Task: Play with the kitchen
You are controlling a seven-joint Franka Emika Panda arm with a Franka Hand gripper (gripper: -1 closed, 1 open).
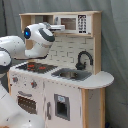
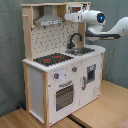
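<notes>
The kitchen (image 2: 62, 70) stands on the wooden tabletop (image 2: 107, 107), nothing visibly moved yet; the arm's gripper (image 2: 70, 17) is up by the top shelf near the hood (image 2: 47, 21); can't tell the fingers' state; play's barely begun.

Both exterior views face the kitchen (image 1: 60, 75) (image 2: 62, 65) closely, from opposite front corners.

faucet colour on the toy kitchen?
Black: the curved faucet over the steel sink, clearest in the second exterior view.

soft, even light, faint shadows, both exterior views slightly blurred.
</notes>
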